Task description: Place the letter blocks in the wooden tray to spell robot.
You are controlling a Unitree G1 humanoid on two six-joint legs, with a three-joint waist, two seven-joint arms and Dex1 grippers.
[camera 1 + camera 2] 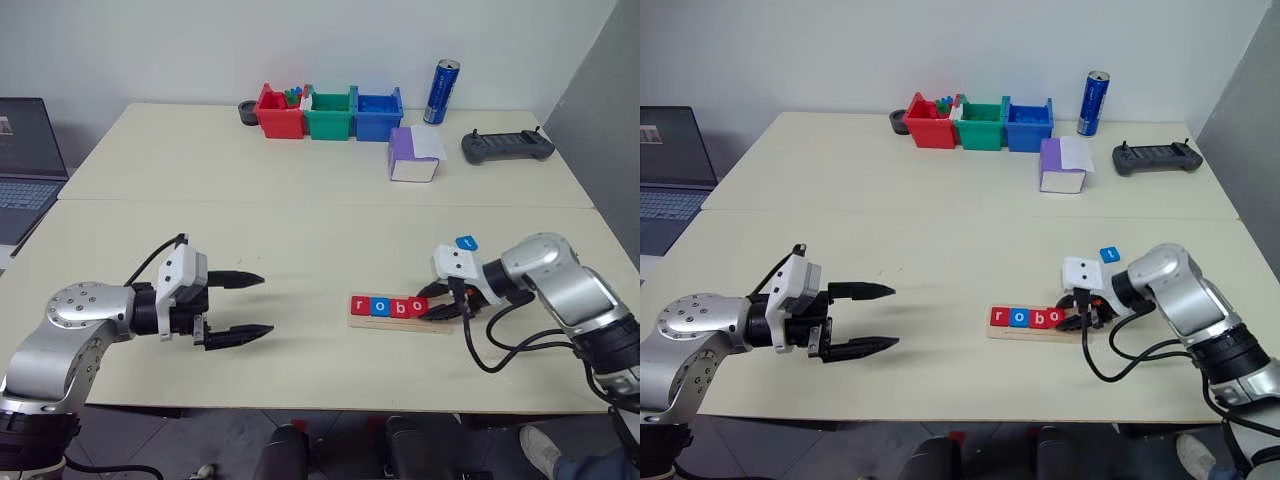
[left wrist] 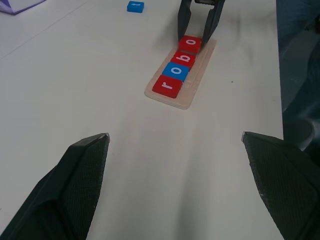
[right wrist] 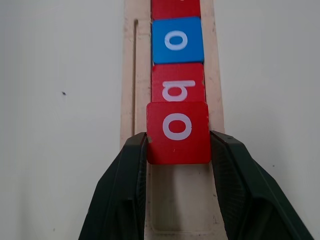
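Note:
The wooden tray (image 1: 400,323) lies on the table in front of my right arm. Three letter blocks sit in it in a row: a red r (image 1: 361,305), a blue o (image 1: 380,306) and a red b (image 1: 400,306). My right gripper (image 3: 178,145) is shut on a red o block (image 3: 177,131), holding it by its two sides over the tray right next to the b. A blue t block (image 1: 466,242) lies on the table just behind that gripper. My left gripper (image 1: 255,305) is open and holds nothing, hovering well to the left of the tray.
Red (image 1: 279,112), green (image 1: 330,112) and blue (image 1: 378,112) bins stand at the back, with a blue can (image 1: 441,91), a purple-and-white box (image 1: 413,154) and a black controller (image 1: 507,146) to their right. A laptop (image 1: 28,165) sits off the table's left edge.

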